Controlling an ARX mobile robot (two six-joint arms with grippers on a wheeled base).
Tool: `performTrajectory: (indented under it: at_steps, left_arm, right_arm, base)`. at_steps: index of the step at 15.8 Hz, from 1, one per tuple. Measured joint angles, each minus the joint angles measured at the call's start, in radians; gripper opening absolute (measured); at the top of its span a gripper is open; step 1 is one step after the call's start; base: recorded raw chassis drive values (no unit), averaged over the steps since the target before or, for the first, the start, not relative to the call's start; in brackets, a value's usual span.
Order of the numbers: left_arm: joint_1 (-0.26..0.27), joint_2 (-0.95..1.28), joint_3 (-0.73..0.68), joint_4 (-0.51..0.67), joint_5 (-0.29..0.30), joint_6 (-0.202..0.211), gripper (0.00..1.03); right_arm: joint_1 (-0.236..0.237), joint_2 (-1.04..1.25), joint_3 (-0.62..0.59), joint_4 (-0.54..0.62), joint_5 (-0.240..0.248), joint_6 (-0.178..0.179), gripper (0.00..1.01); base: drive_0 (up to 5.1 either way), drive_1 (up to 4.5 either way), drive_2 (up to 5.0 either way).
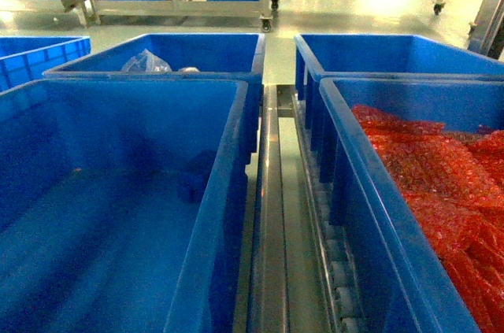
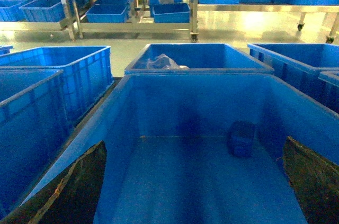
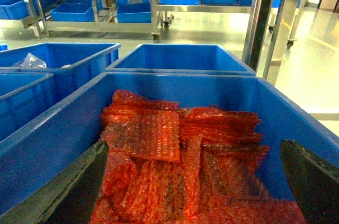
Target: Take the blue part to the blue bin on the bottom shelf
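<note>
Blue part upright against blue bin far wall, both hands spread, empty

The blue part is a small, dark-blue blocky piece resting on the floor of the blue bin, close to the far wall and toward its right side; its finer shape is too blurred to tell. The bin is a large, deep, bright-blue crate with a thick rim, open-topped. It sits on the bottom shelf, beside its shiny steel rail and white rollers.
</note>
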Motion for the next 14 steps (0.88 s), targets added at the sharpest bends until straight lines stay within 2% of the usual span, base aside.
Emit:
performTrajectory:
  at_steps: [14]
  left_arm:
    - [0.0, 0.0, 0.0, 0.0, 0.0, 0.0, 0.98]
  right_arm:
    - [0.0, 0.0, 0.0, 0.0, 0.0, 0.0, 0.98]
  base:
    - [0.0, 0.0, 0.0]
